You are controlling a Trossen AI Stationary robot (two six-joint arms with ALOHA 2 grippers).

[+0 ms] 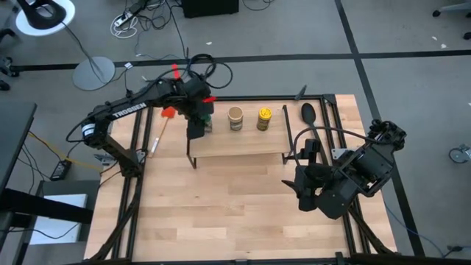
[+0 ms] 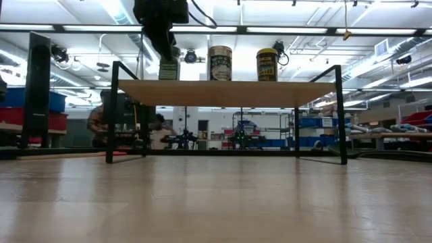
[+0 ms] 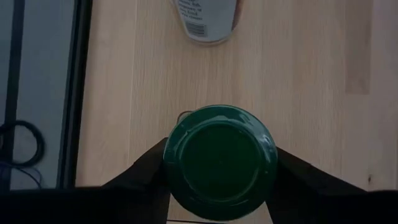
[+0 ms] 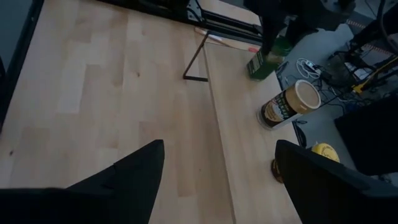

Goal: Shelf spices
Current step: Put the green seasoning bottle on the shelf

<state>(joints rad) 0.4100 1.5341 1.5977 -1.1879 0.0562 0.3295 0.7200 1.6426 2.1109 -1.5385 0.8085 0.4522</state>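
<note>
Three spice jars are seen standing upright in a row on the shelf (image 1: 239, 144), a low light-wood board on thin black legs set toward the far side of the table (image 1: 221, 213); the green-lidded jar (image 3: 219, 160) is placed at the left end of the row, the tan-lidded jar (image 1: 235, 118) in the middle, and the yellow-lidded jar (image 1: 264, 117) at the right end, each kept apart from its neighbour. The left gripper (image 1: 197, 121) is positioned directly over the green-lidded jar, and in the left wrist view its two dark fingers (image 3: 146, 171) are seen pressed against opposite sides of the green lid, so the jar is clamped between them; in the low view the jar's base appears to be resting on the board, though contact cannot be told for certain. The right gripper (image 1: 302, 193) is held over the near right part of the table, well apart from the shelf and the jars; in the right wrist view its fingers (image 4: 140, 171) are spread wide with nothing between them. A red-headed spatula (image 1: 165, 121) is laid on the table just left of the shelf, and a black spoon (image 1: 307, 112) is laid to the right of it, near the far edge.
</note>
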